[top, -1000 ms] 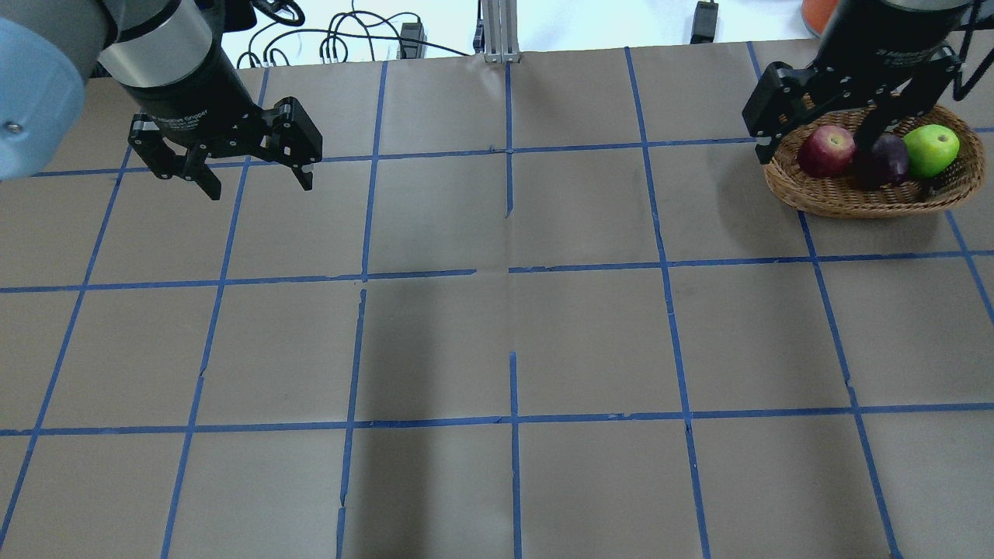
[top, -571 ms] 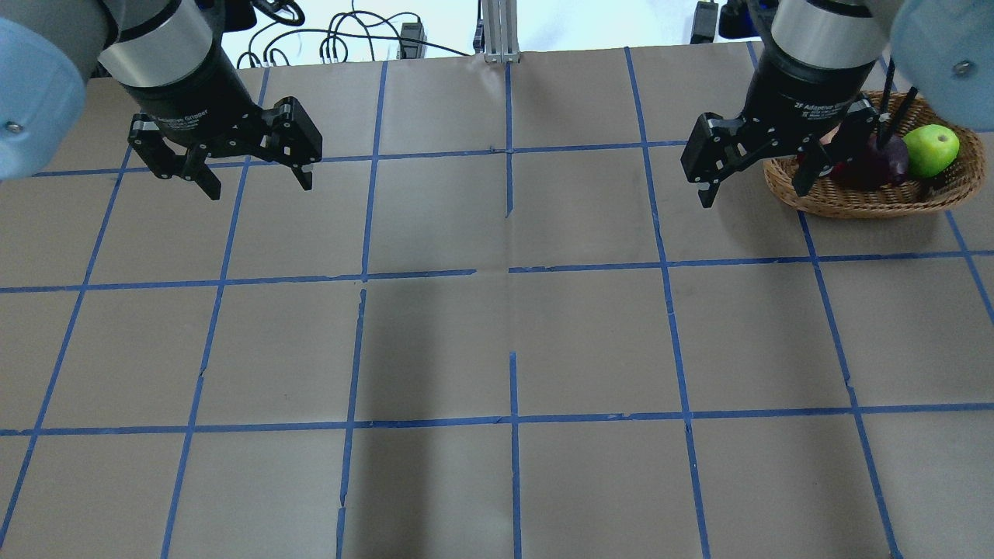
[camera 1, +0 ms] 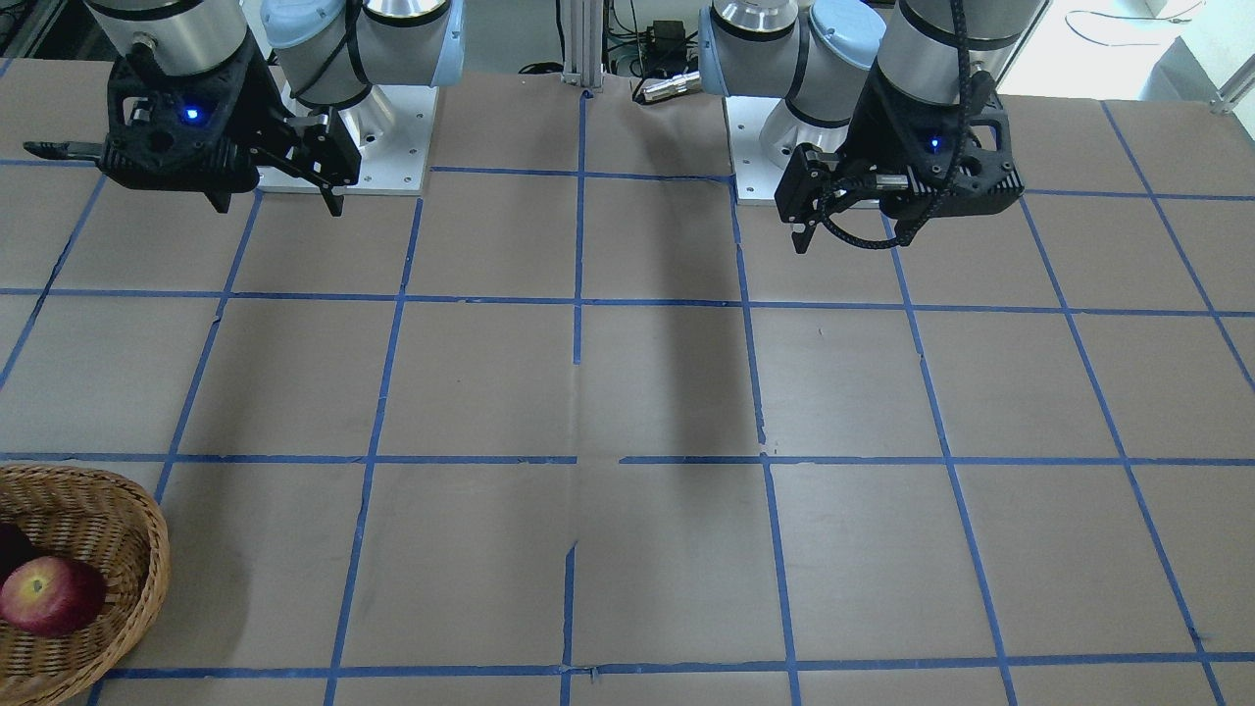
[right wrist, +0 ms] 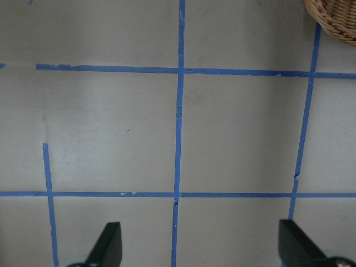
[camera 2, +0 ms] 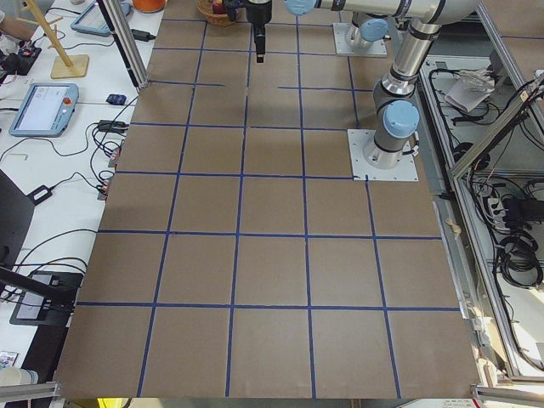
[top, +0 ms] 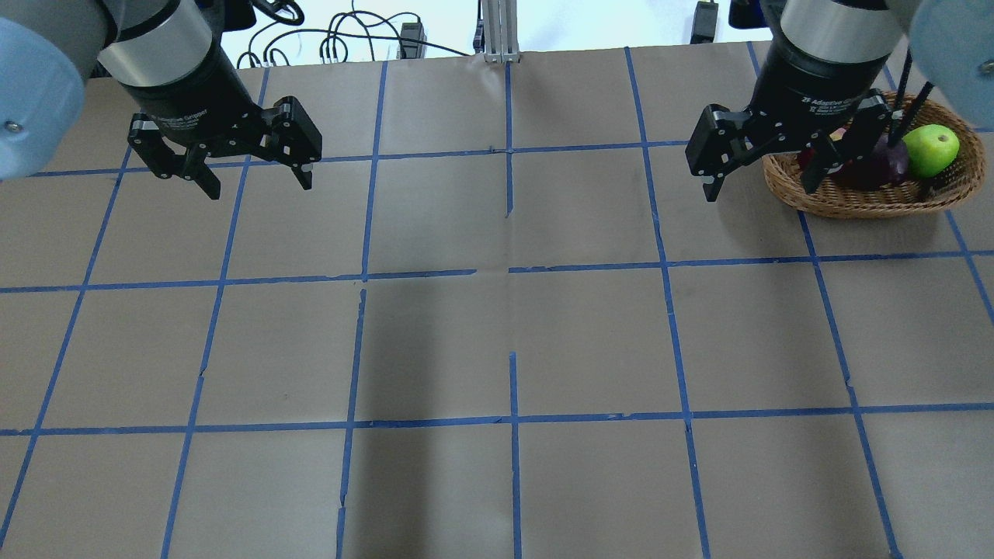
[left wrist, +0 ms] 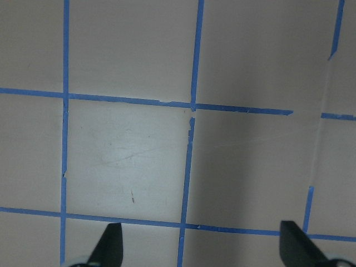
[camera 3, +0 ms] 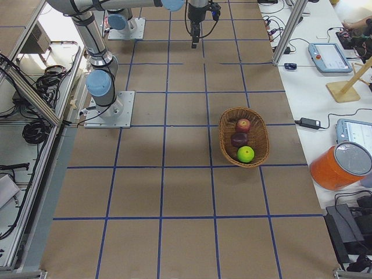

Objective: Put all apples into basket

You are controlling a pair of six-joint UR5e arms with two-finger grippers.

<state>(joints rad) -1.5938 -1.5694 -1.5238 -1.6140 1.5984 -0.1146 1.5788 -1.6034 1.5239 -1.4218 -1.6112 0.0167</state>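
The wicker basket (top: 870,200) sits at the table's far right. It holds the green apple (top: 930,149) and the maroon apple (top: 885,164). The lighter red apple (camera 3: 243,124) lies in it too, hidden by my right gripper in the overhead view. The exterior right view shows the basket (camera 3: 223,136) with all three apples. My right gripper (top: 758,189) hangs open and empty just left of the basket, above the table. Its wrist view shows bare table and the basket's rim (right wrist: 334,16). My left gripper (top: 260,189) hangs open and empty at the far left.
Blue tape lines grid the brown table. An aluminium post (top: 497,31) and cables stand at the far edge. An orange bucket (camera 3: 340,165) and tablets (camera 3: 328,57) lie on the side bench beyond the basket.
My right gripper moved left from over the basket to beside it, open and empty. It now covers the lighter red apple in the overhead view. My left arm has not moved.
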